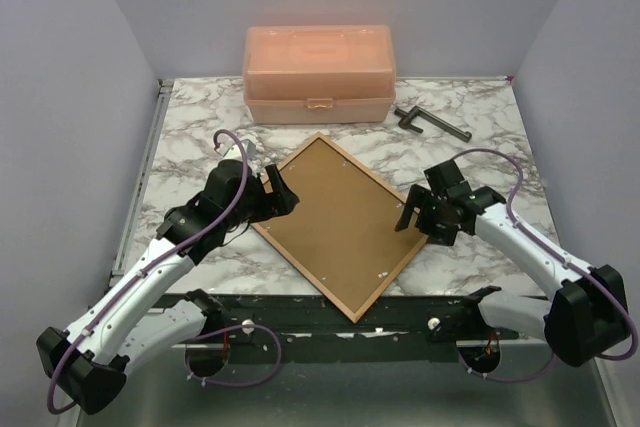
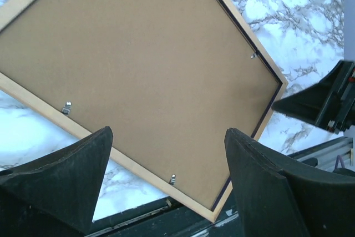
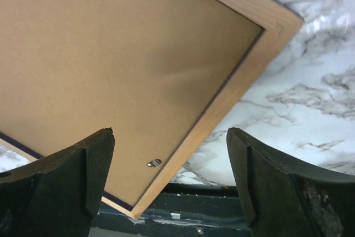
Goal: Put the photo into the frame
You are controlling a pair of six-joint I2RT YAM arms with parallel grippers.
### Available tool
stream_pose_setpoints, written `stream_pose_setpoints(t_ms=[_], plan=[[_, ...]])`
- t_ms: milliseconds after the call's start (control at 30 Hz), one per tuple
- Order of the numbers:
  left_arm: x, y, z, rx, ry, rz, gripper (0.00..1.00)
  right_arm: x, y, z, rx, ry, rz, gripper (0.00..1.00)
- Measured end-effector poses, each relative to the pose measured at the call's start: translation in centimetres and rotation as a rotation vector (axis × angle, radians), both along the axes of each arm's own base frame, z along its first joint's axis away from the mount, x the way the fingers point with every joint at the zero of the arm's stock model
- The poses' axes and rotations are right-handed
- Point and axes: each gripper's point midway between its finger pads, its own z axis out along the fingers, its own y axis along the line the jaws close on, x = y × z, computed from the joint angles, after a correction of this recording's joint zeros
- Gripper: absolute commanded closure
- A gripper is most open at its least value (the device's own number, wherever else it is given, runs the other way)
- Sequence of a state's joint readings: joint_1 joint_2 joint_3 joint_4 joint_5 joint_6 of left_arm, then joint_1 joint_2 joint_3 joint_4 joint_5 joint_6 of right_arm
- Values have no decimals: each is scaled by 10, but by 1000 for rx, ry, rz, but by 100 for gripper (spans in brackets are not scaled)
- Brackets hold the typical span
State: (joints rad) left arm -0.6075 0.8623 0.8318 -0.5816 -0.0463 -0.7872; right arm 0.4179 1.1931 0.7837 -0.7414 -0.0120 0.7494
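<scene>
The frame (image 1: 305,274) lies face down and turned like a diamond on the marble table, its tan wood back up. The brown backing board (image 1: 338,222) sits inside it, with small metal clips along the rim. The photo is not in view. My left gripper (image 1: 275,195) is open and empty at the frame's left corner. My right gripper (image 1: 412,215) is open and empty at its right corner. The left wrist view shows the frame rim (image 2: 177,192) and board (image 2: 144,70) between the open gripper (image 2: 167,137). The right wrist view shows the rim (image 3: 222,98) below the open gripper (image 3: 169,134).
A peach plastic box (image 1: 318,72) stands shut at the back of the table. A black L-shaped tool (image 1: 430,123) lies to its right. The frame's near corner reaches over the black rail (image 1: 250,305) at the table's front edge. Walls close in both sides.
</scene>
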Motion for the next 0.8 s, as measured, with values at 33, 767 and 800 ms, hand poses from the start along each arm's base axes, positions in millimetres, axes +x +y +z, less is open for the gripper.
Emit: stream_pose_setpoints(t_ms=[33,767,800], plan=[[2,2,5,7,-13,2,16,-4,-1,-2,4,3,-9,13],[4,34,-29,111,98,74,16,-4,-7,-57,-48,86,-54,99],[4,36,-31,114,105,80,15,0,-7,-57,-63,79,-39,99]])
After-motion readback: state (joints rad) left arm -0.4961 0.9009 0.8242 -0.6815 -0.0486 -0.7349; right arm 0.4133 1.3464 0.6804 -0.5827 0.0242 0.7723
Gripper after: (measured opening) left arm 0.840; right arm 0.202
